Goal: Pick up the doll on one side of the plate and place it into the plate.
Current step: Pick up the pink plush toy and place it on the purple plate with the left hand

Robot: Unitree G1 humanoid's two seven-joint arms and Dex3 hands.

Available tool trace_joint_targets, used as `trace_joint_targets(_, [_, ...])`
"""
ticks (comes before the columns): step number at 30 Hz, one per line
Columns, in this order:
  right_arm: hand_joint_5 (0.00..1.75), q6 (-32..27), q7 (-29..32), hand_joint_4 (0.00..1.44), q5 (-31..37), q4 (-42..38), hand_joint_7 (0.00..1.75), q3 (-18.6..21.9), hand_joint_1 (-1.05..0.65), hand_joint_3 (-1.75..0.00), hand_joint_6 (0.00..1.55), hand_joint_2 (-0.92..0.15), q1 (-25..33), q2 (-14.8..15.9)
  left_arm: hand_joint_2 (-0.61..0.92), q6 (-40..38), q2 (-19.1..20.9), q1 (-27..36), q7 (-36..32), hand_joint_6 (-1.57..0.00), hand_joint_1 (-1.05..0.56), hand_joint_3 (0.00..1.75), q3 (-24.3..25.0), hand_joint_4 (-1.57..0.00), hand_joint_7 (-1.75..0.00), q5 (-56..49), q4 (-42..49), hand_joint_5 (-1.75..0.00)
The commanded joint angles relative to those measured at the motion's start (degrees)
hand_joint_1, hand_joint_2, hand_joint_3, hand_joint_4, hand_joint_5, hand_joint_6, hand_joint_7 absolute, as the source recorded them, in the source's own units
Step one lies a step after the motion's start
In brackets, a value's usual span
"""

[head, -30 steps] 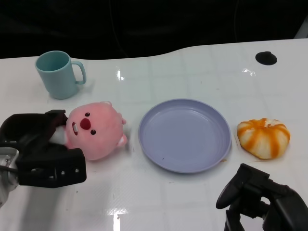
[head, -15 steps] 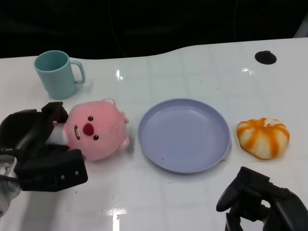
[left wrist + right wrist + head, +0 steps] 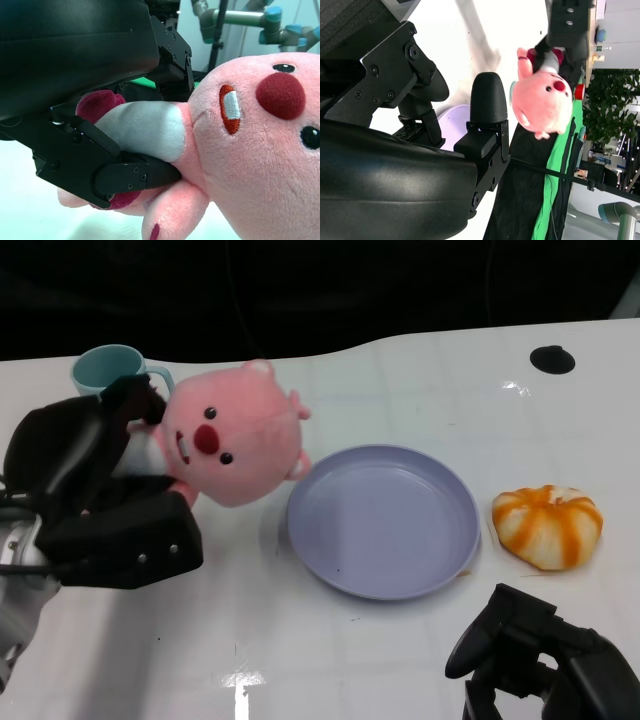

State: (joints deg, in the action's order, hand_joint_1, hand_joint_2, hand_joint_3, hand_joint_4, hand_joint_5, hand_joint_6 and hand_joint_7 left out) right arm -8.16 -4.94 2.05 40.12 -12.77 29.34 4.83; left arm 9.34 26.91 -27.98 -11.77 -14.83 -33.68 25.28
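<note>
A pink plush doll (image 3: 232, 435) with a red nose hangs in the air just left of the lavender plate (image 3: 450, 550), its face tilted toward the plate. My left hand (image 3: 95, 495) grips its whitish belly; the left wrist view shows black fingers (image 3: 135, 172) clamped under the doll (image 3: 260, 150). The right wrist view catches the lifted doll (image 3: 542, 97) from afar and a sliver of the plate (image 3: 451, 125). My right hand (image 3: 545, 665) hovers at the near right, fingers curled, holding nothing.
A teal mug (image 3: 105, 365) stands behind my left hand, partly hidden by it. An orange-and-white striped bun toy (image 3: 547, 526) lies right of the plate. A small black disc (image 3: 552, 360) sits at the far right of the white table.
My left hand has closed on the doll and lifted it off the table, carrying it up and to the right toward the plate. The right hand stayed still.
</note>
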Motion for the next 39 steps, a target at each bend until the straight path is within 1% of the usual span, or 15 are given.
trace_joint_targets(1, [1.75,-0.05,-0.04,0.71,-0.28,0.66,1.51,0.21,0.06,-1.35,0.63,-0.42,0.01,0.27,0.4,-1.14,-0.26,0.52,3.34,-0.66,-0.15,1.12,0.26,-0.9,-1.75,0.28,-4.64,-1.75])
trace_joint_targets(6, [1.75,-0.23,0.05,0.71,0.0,0.57,1.51,-0.07,0.06,-1.34,0.64,-0.42,-0.08,0.24,0.41,-4.15,-3.24,-1.83,7.92,-0.67,-0.18,1.11,-1.46,-0.89,-1.75,-0.88,-8.01,-1.75])
trace_joint_targets(10, [1.75,-0.46,0.2,0.71,0.28,0.82,1.51,-0.37,0.06,-1.34,0.64,-0.42,-0.14,0.21,0.42,-4.94,-5.69,-3.63,9.35,-0.69,-0.21,1.14,-3.27,-0.92,-1.75,-2.39,-8.13,-1.75])
trace_joint_targets(12, [1.75,-0.22,0.15,0.71,0.09,0.67,1.51,-0.48,0.06,-1.34,0.64,-0.42,-0.15,0.14,0.41,-5.12,-7.29,-4.2,10.06,-0.71,-0.2,1.17,-3.77,-0.94,-1.75,-2.1,-7.9,-1.75])
trace_joint_targets(16, [1.75,0.2,0.03,0.71,-0.14,0.42,1.52,-0.63,0.06,-1.35,0.64,-0.42,-0.17,0.13,0.38,-5.35,-10.74,-5.5,9.85,-0.74,-0.15,1.19,-5.26,-0.94,-1.75,-2.32,-5.84,-1.75])
trace_joint_targets(19, [1.75,-0.03,-0.02,0.71,-0.3,0.55,1.52,-0.76,0.06,-1.35,0.64,-0.41,-0.09,0.11,0.37,-5.16,-12.49,-6.4,9.73,-0.73,-0.16,1.19,-6.38,-0.95,-1.75,-2.76,-3.78,-1.75])
trace_joint_targets(23, [1.75,0.07,0.08,0.71,-0.18,0.54,1.51,-1.01,0.06,-1.36,0.64,-0.41,-0.01,0.06,0.41,-5.3,-14.45,-7.58,9.71,-0.71,-0.18,1.11,-8.02,-0.93,-1.75,-3.6,-1.34,-1.75])
trace_joint_targets(27, [1.75,0.74,0.08,0.71,0.14,0.23,1.51,-1.11,0.06,-1.35,0.64,-0.41,-0.11,0.21,0.41,-5.78,-16.64,-8.61,9.42,-0.74,-0.18,1.18,-9.18,-0.94,-1.75,-3.99,1.01,-1.75])
trace_joint_targets(33, [1.75,0.81,0.11,0.71,0.08,0.25,1.51,-1.26,0.05,-1.36,0.64,-0.4,-0.09,0.15,0.39,-5.52,-18.54,-10.3,8.8,-0.75,-0.18,1.2,-10.67,-0.95,-1.75,-5.11,4.52,-1.75])
trace_joint_targets(38, [1.75,1.0,0.16,0.71,-0.01,0.22,1.51,-1.34,0.05,-1.36,0.64,-0.41,-0.01,0.08,0.41,-6.73,-19.25,-11.14,10.37,-0.69,-0.17,1.09,-11.17,-0.91,-1.75,-4.74,6.07,-1.75])
trace_joint_targets(39, [1.75,0.92,0.21,0.71,0.1,0.29,1.51,-1.35,0.04,-1.36,0.64,-0.41,-0.02,0.1,0.42,-6.88,-19.39,-11.18,11.13,-0.7,-0.17,1.07,-11.0,-0.89,-1.62,-4.19,6.18,-1.75])
